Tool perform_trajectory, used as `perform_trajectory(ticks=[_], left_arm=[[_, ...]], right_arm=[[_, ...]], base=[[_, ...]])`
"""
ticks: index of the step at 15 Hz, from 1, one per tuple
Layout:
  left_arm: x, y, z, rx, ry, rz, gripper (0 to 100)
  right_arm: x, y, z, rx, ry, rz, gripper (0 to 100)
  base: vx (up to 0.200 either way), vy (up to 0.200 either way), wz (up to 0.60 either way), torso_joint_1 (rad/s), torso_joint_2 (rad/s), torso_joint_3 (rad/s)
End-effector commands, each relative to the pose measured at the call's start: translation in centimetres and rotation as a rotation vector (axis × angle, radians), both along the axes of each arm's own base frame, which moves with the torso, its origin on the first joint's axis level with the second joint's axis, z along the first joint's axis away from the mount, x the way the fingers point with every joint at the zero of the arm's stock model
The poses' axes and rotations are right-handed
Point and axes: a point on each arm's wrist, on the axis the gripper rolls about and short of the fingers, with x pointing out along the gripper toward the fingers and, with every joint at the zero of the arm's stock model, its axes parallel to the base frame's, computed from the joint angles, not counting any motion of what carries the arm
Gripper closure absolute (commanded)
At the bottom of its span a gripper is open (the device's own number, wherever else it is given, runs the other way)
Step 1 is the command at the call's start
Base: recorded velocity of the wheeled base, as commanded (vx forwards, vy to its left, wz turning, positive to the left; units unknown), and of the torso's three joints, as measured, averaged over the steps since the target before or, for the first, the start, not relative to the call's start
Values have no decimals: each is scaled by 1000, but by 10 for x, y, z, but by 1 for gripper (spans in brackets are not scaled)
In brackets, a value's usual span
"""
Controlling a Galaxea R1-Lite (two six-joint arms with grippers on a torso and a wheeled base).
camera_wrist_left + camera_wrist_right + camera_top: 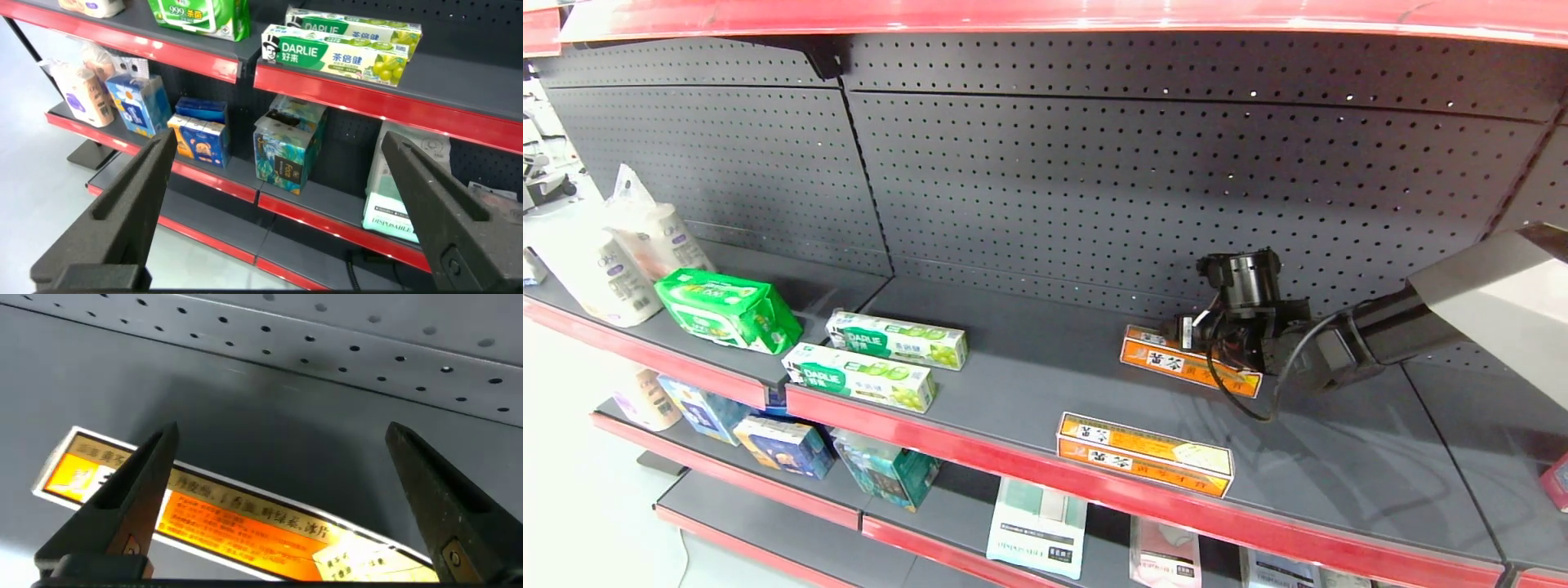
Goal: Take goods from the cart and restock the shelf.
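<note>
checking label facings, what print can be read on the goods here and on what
green-and-white cardboard toothpaste boxes: bold white latin brand word, readable
green plastic wipes pack: three white digits, readable
orange cardboard boxes: black characters, large ones readable, small ones blurred
white plastic pouch: small print, too blurred to read

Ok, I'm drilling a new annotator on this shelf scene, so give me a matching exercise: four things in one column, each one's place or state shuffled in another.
1 green pack
2 front orange box
3 rear orange box
4 left gripper

A open, facing lower shelves
B beneath the right gripper
C at the red front edge
D left of the toothpaste boxes

Pairs: 1-D, 2-C, 3-B, 4-A
</note>
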Motion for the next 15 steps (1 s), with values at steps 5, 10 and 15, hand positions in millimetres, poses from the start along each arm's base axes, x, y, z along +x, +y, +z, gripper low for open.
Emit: perform_trajectory(ticks=[5,10,15], left_arm=[[0,0,0,0,1,0,0],[0,0,0,0,1,2,0],[0,0,0,0,1,2,0]], right_arm=[[-7,-1,-6,-21,25,-11,0],[-13,2,-6,-24,34,0,0],[-18,3,-4,-29,36,4,0]], base=[[0,0,0,0,0,0],[0,0,0,0,0,0],[0,0,0,0,0,0]])
